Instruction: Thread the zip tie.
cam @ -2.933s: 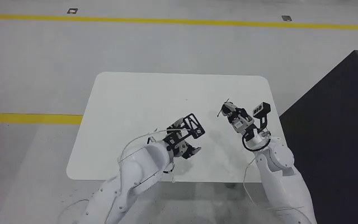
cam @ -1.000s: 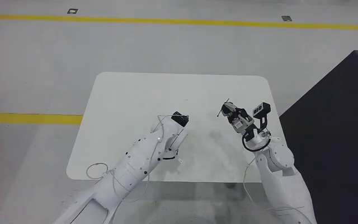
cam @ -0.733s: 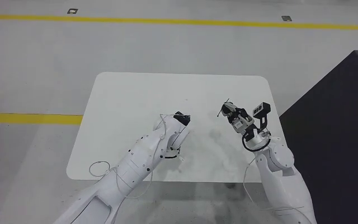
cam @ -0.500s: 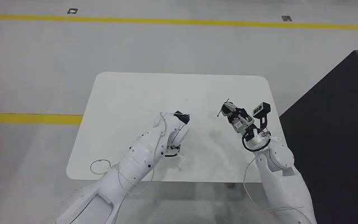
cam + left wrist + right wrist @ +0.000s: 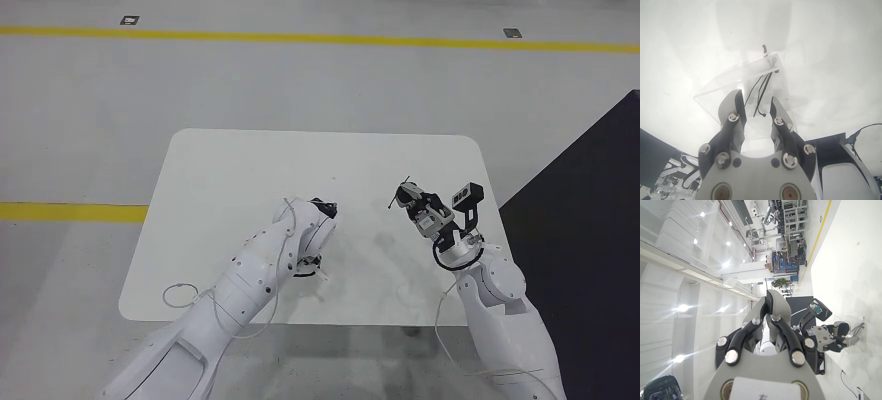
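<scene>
Two grippers, well apart. Left gripper (image 5: 757, 100) was spread, fingers either side of the black zip ties (image 5: 762, 93) hanging on the clear stand (image 5: 715, 89) on the table (image 5: 220, 180). Right gripper (image 5: 768, 296) was pinching a thin tie (image 5: 766, 285) above the table. Prob. best: centre on one strand, close slowly w/o nudging the stand.

Thin black zip tie (image 5: 395, 198), straight, pinched in right claw (image 5: 405, 192), other black ties (image 5: 763, 90) looped in clear holder (image 5: 719, 83)
</scene>
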